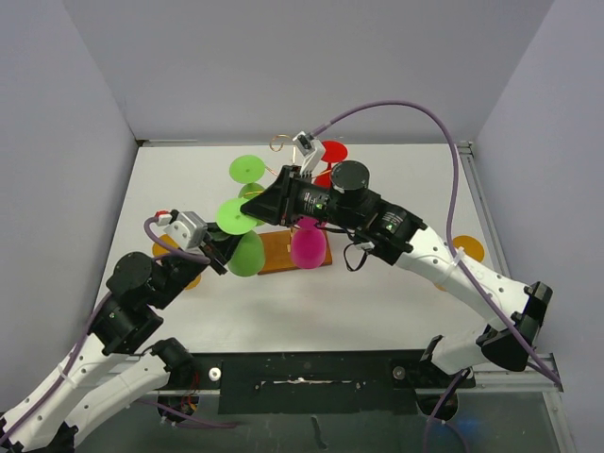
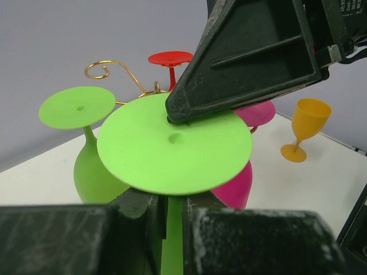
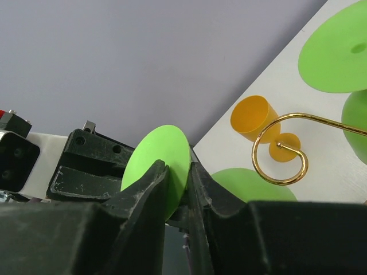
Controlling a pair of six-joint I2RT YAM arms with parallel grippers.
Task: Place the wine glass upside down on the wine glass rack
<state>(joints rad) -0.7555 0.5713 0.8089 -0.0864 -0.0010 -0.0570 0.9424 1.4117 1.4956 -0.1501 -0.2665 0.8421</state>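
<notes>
Orange plastic goblet: stands upright on the white table [image 1: 396, 302] close to its left edge, largely hidden by the left arm in the top view.
Left gripper [image 2: 172, 226]: clamped on the stem of the lime-green plastic wine glass [image 2: 175, 143], just below its foot.
Wine glass: held upside down, its round foot on top and its bowl below. It is by the left end of the rack's base and not hung on any arm. Whether the bowl touches the table cannot be told.
Right gripper [image 3: 178, 172]: reaches in from the right, its two fingers pressed against opposite faces of the foot's rim, so both arms grip the same glass.
Gold wire wine glass rack [image 2: 106, 69]: stands on a rectangular brown wooden base [image 1: 283, 253] mid-table, toward the far edge, with two scroll arms bare.
Second lime-green glass [image 2: 77, 106]: upside down at the rack's left side.
Magenta glass [image 1: 307, 243]: upside down at the near side, over the base.
Red glass [image 2: 170, 57]: foot up, on the far side.
Upright orange plastic goblet [image 2: 307, 129]: stands near the table's right edge.
</notes>
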